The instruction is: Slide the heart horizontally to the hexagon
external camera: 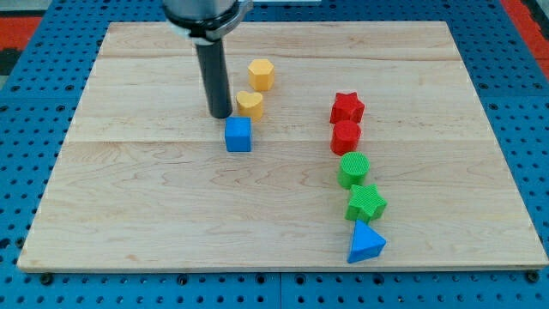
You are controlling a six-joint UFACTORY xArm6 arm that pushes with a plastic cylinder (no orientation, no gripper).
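A yellow heart point(250, 104) lies near the board's upper middle. A yellow hexagon point(261, 75) sits just above it, slightly to the right, a small gap apart. My tip point(220, 115) stands right beside the heart's left side, touching or nearly touching it. A blue cube point(238, 135) lies just below the heart and just below and right of my tip.
On the view's right, a column runs downward: a red star point(347, 108), a red cylinder point(346, 136), a green cylinder point(353, 169), a green star point(366, 203) and a blue triangle point(366, 243). The wooden board point(129, 215) lies on a blue perforated table.
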